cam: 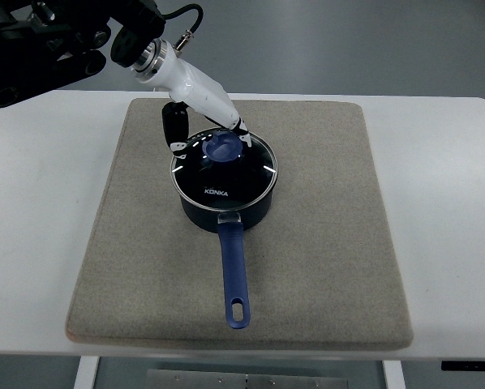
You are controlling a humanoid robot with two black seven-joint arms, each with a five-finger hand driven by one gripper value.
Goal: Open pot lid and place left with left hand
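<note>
Top view: my left robot hand (214, 130) reaches in from the upper left, its fingers open around the blue knob (223, 147) of the pot lid (224, 168). The lid sits seated on the dark pot (225, 212), blue handle (235, 279) toward me, centred on the grey mat (324, 243) on the white counter (40, 203).
</note>
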